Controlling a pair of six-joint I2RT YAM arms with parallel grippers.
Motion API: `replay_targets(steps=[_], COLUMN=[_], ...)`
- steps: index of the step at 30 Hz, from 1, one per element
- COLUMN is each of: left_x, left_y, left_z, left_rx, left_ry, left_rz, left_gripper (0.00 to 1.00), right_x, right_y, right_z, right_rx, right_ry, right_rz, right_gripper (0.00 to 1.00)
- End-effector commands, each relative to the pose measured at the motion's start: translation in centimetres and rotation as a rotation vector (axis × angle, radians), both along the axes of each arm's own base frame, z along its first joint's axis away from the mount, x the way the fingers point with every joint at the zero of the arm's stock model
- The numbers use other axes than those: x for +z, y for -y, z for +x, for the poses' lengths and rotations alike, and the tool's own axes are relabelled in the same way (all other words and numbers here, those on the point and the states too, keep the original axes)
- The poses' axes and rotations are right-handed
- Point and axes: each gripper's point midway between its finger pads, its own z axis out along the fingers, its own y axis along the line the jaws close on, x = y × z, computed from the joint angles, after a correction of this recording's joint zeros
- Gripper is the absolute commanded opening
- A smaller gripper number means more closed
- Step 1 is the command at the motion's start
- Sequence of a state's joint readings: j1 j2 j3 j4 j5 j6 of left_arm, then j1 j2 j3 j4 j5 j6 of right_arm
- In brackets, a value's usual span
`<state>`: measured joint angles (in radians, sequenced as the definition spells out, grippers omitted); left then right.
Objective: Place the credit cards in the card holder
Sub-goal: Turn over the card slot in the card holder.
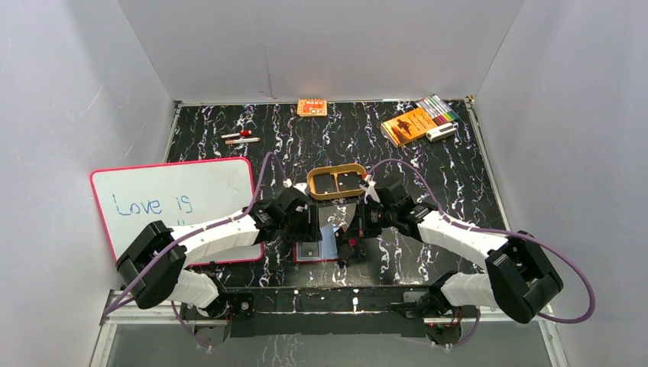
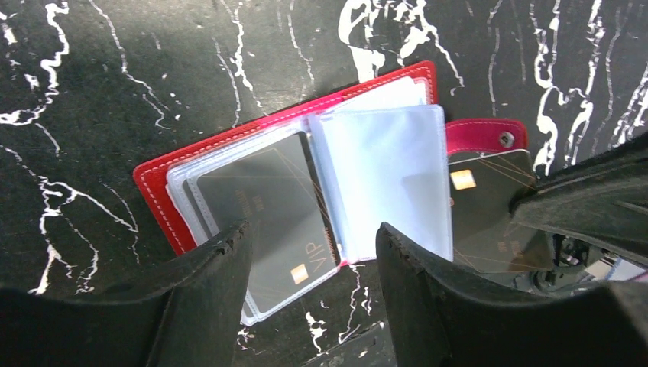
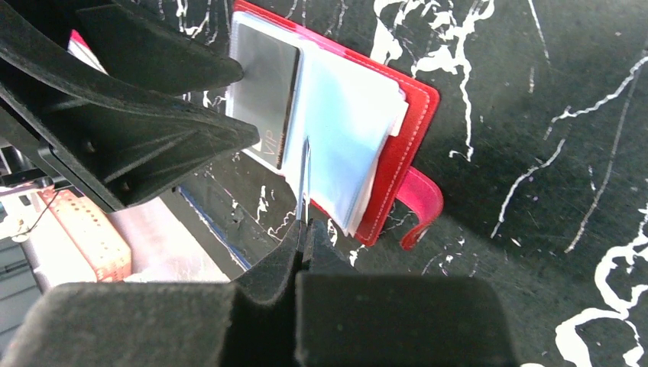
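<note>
Lying open, red card holder [image 2: 382,172], near edge hidden beneath wide-spread left gripper [image 2: 313,237]; right gripper [image 3: 304,233] pinches dark credit card [image 2: 489,202], partly covered.

Card holder [image 2: 374,168] between left arm [image 1: 214,233] and right arm [image 1: 458,233]; tan tray [image 1: 336,167] just beyond, whiteboard [image 1: 183,191] left.

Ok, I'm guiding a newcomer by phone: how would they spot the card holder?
On the black white-veined table, look on the near side of the tan oval tray. There lies an open red leather-like folding wallet with white stitching. Unlike everything around it, it has clear plastic sleeves, one holding a dark grey card marked VIP.
</note>
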<state>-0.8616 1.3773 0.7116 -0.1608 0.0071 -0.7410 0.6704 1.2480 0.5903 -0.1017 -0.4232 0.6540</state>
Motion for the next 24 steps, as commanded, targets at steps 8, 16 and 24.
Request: replay_targets(steps=[8, 16, 24], left_x=[3.4, 3.7, 2.3], left_y=[3.1, 3.7, 2.1], left_z=[0.2, 0.3, 0.7], left_rx=[-0.075, -0.086, -0.037], left_ry=[0.023, 0.021, 0.019], left_rz=[-0.148, -0.167, -0.068], left_gripper=[0.6, 0.62, 0.42], right_x=[1.0, 1.5, 1.5], right_y=[-1.7, -2.8, -3.1], right_z=[-0.2, 0.0, 0.1], right_rx=[0.066, 0.097, 0.107], right_ry=[0.019, 0.044, 0.047], right_rz=[0.08, 0.101, 0.099], right_gripper=[0.0, 0.0, 0.0])
